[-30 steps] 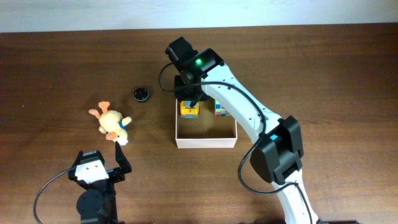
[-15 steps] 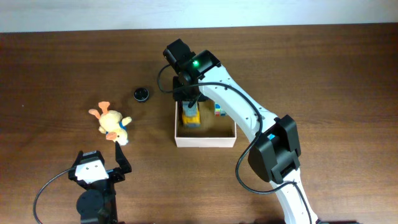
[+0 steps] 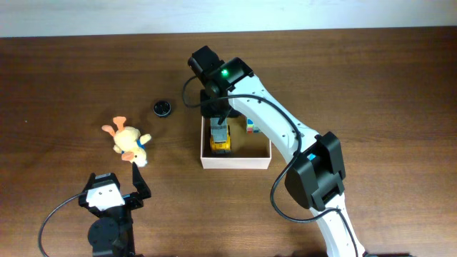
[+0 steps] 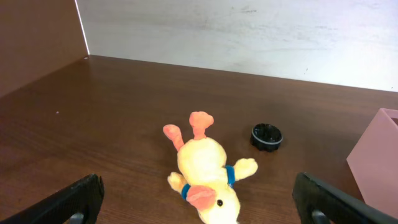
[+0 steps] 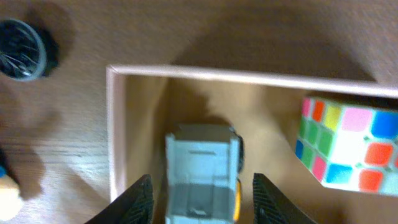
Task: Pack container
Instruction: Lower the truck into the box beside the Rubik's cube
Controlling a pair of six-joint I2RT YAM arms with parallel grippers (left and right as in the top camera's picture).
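The container [image 3: 235, 163] is a square shallow box with white walls and a tan inside, at the table's middle. A yellow and grey toy truck [image 3: 221, 138] lies in its left half, and a colour cube [image 3: 252, 127] sits in its back right corner. My right gripper [image 3: 218, 118] hovers over the box's back left part. In the right wrist view it [image 5: 208, 199] is open, a finger on each side of the truck [image 5: 202, 171] with gaps, beside the box wall [image 5: 115, 124] and the cube [image 5: 345, 143]. My left gripper [image 4: 202, 205] is open and empty.
A yellow plush duck [image 3: 127, 143] lies left of the box, right in front of the left gripper in the left wrist view [image 4: 205, 171]. A small black round cap [image 3: 163, 108] sits behind it, also in the left wrist view [image 4: 267, 135].
The truck moved from the box's back edge down into the box and toward the front. The right gripper let go of it and opened. The left arm has not moved.
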